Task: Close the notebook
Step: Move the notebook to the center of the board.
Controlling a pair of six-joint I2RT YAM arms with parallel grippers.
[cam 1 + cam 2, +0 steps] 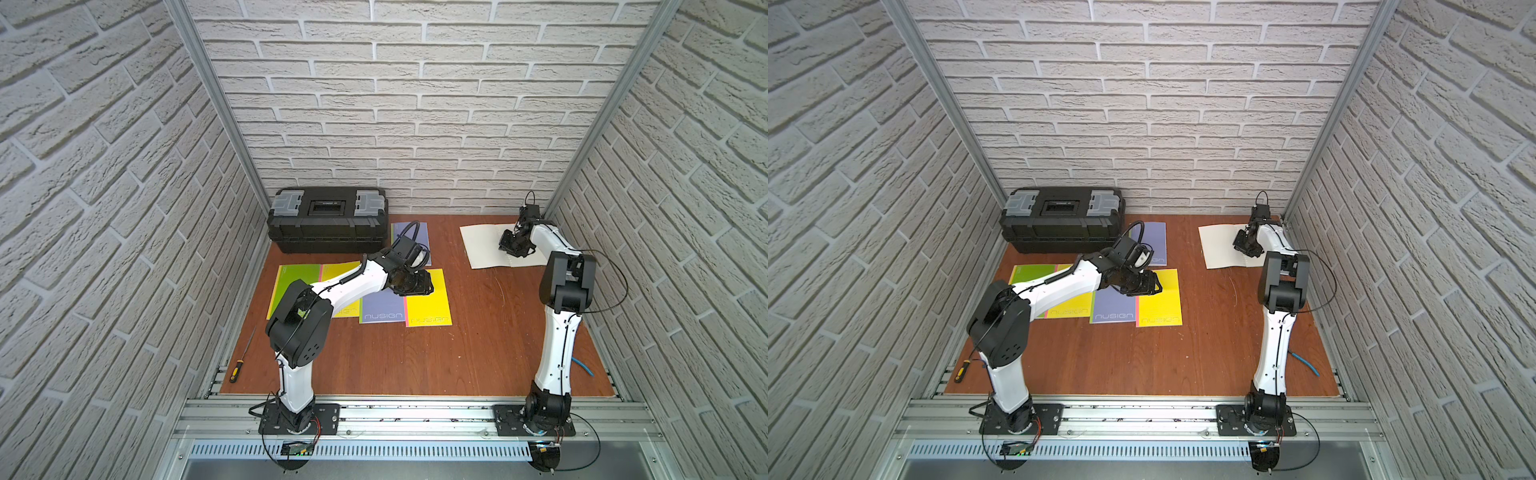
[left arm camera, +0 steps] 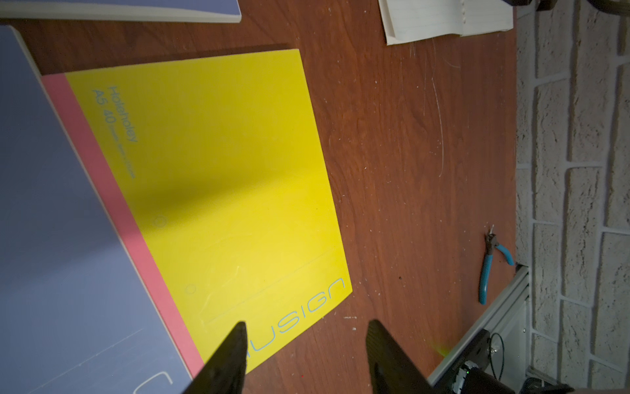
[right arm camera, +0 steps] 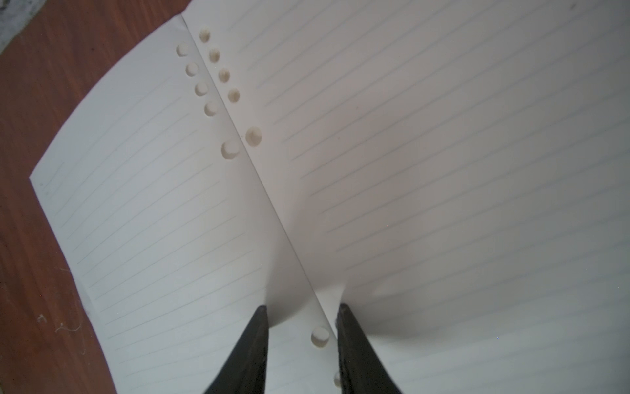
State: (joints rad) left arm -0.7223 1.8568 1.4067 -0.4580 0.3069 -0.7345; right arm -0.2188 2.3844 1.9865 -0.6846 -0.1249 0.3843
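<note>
Notebook (image 1: 482,245) — lying open, pages up. Right gripper (image 3: 301,307) — jaws parted astride the spine fold (image 3: 272,204), gripping nothing. Likely step: approach; next needs an outer edge caught, folded over.

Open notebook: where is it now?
In both top views the open notebook lies at the far right corner of the table, directly under the right gripper and well to the right of the black toolbox.
</note>
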